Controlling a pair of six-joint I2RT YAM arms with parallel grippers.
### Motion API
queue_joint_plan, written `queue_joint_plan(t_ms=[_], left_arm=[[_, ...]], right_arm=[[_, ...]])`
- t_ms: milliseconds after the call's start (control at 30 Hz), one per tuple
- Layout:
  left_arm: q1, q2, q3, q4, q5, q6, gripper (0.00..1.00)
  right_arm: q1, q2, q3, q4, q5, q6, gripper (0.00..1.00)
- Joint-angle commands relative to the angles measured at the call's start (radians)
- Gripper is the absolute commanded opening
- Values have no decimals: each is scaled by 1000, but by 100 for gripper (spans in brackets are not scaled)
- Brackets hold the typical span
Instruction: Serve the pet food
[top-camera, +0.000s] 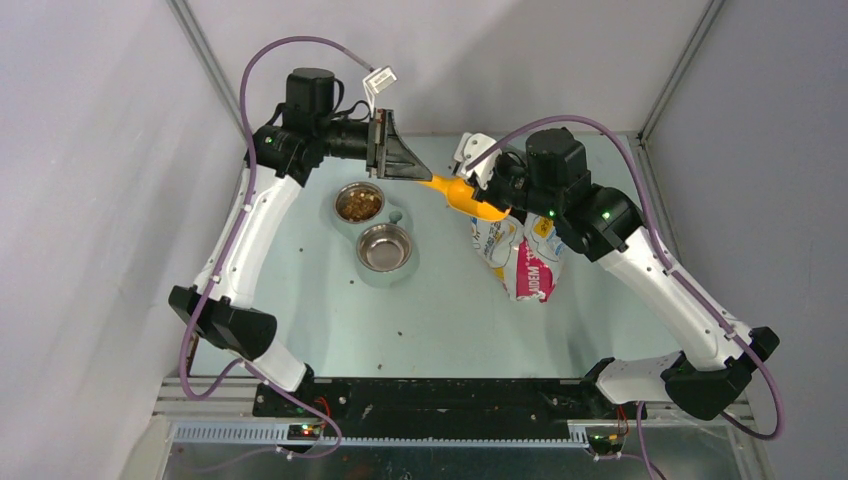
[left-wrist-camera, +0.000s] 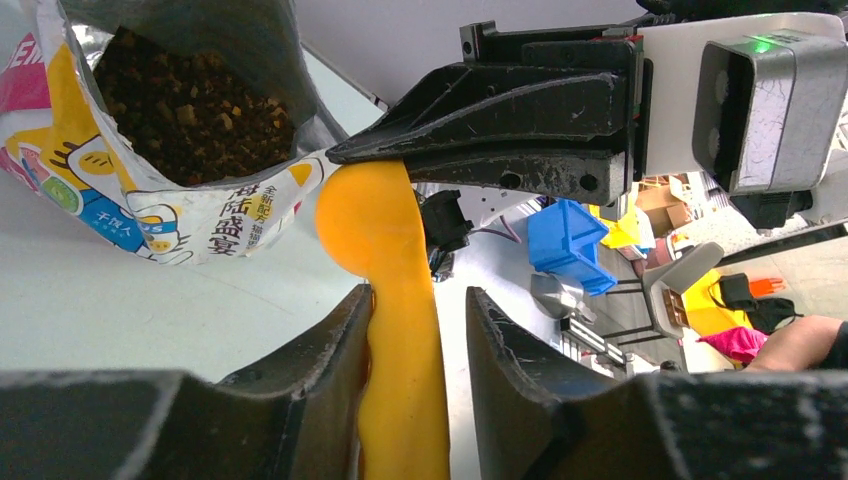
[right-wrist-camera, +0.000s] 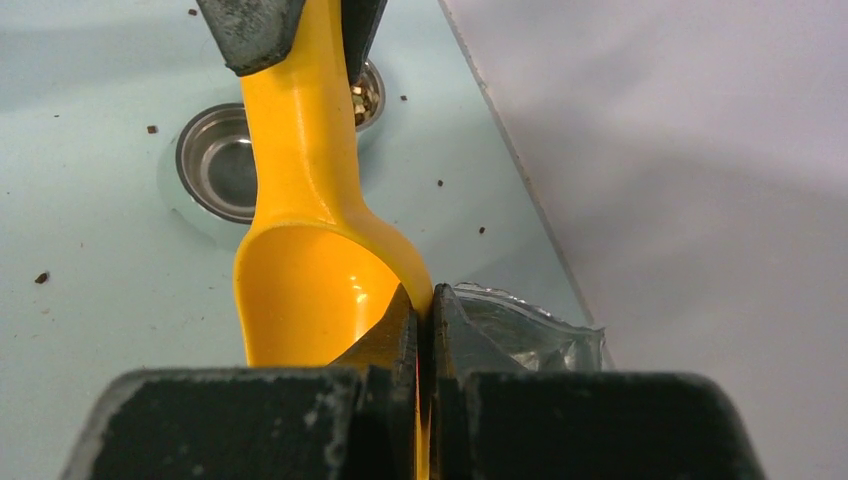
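Over the far middle part of the pale-green table, an orange scoop hangs btwn the two arms. Its long axis runs roughly left-right in the top view, handle toward the L gripper, bowl toward the R gripper.

R gripper's jaws are pressed tight on the thin rim of the scoop's bowl, so it carries the scoop. L gripper's jaws stand partly apart round the handle. One finger touches it and a gap shows at the other, so it looks like no firm hold on that side. Scoop bowl looks empty in the R wrist view.

Dark crumbly pet food sits heaped inside the opened foil bag, w/ the bag mouth just beside and under the scoop bowl, i.e. on the R arm's side. More kibble fills the far steel bowl. The near steel bowl is empty, and a few crumbs lie loose on the table.

Judgement: R arm is nearer the bag, L arm nearer the bowls, so the next move prob. turns on which end lets go.
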Motion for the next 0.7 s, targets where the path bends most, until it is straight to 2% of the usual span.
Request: queue_joint_plan(t_ms=[0, 267, 667], left_arm=[[1, -15, 8, 30, 37, -21, 43], [3, -8, 20, 68, 6, -44, 40], [2, -12, 21, 82, -28, -57, 42]], right_arm=[[-19, 4, -4, 34, 64, 26, 0], [-36, -1, -8, 25, 50, 72, 0], [-28, -2, -21, 22, 70, 129, 0]])
